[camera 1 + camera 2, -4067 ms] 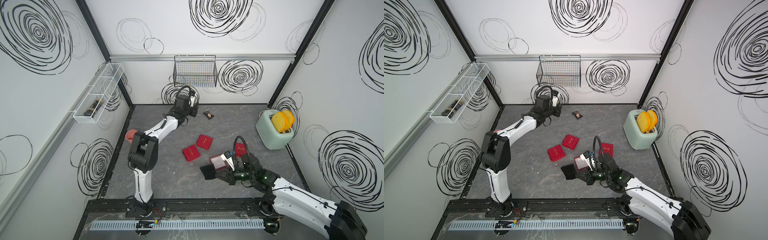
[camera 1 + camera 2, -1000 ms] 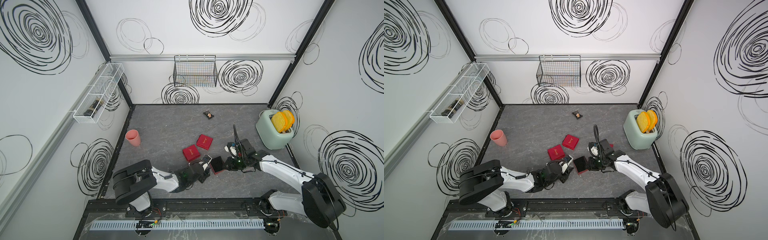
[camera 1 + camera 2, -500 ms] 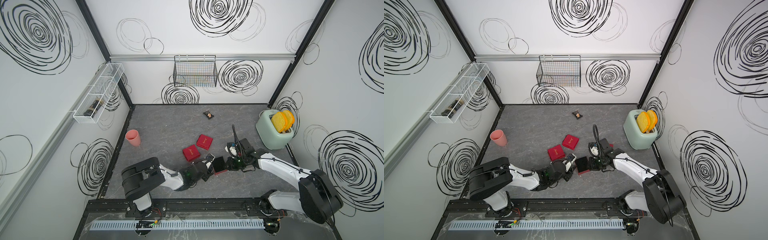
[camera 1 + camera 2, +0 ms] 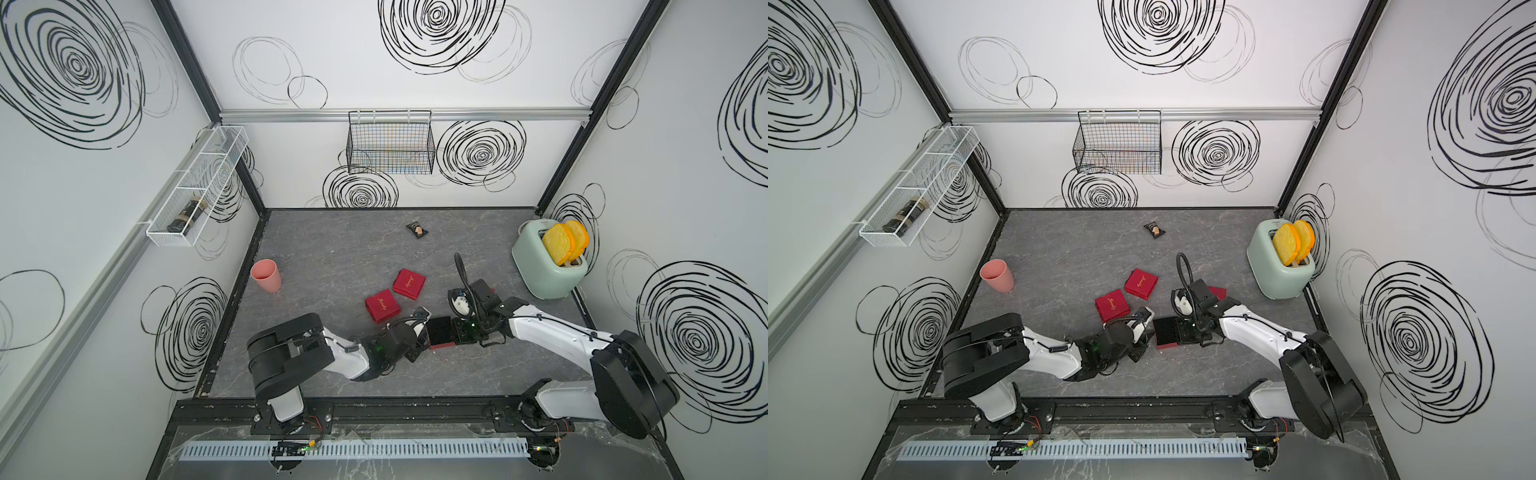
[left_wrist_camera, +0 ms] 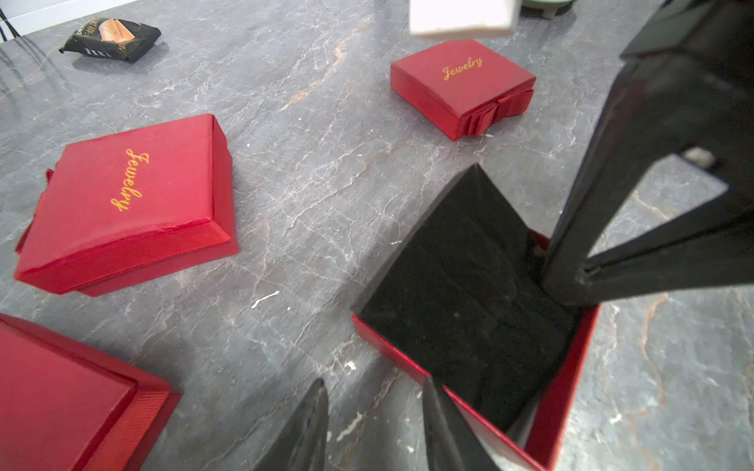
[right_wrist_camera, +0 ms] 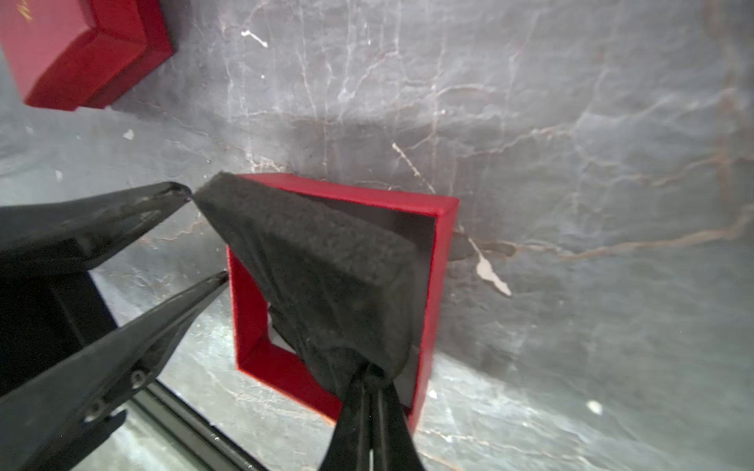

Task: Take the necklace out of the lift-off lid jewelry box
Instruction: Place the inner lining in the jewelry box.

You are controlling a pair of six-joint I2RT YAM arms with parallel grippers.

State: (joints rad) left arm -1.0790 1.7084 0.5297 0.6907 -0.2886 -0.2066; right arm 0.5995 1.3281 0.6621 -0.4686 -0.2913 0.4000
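Note:
The lift-off lid jewelry box (image 6: 442, 261) stands open at mid-table, a red base, seen in both top views (image 4: 441, 345) (image 4: 1169, 346). Its black foam insert (image 6: 326, 265) (image 5: 461, 285) is tilted up out of the base. My right gripper (image 6: 369, 377) (image 4: 455, 330) is shut on the insert's corner. My left gripper (image 5: 375, 407) (image 4: 1144, 330) is open with nothing between its fingers, its tips at the box's opposite corner. One left fingertip (image 6: 179, 191) nearly touches the raised insert. The necklace is hidden; I see no chain.
Two closed red "Jewelry" boxes (image 5: 122, 204) (image 5: 461, 81) lie just behind, and another red piece (image 4: 1219, 293) lies behind my right arm. One of the two closed boxes lies beside my left gripper. A snack bag (image 4: 417, 230), pink cup (image 4: 266, 275) and toaster (image 4: 544, 266) stand further off.
My left arm has reached right, bringing its open gripper up to the box. The right gripper stays at the box with the black insert pinched and tilted up.

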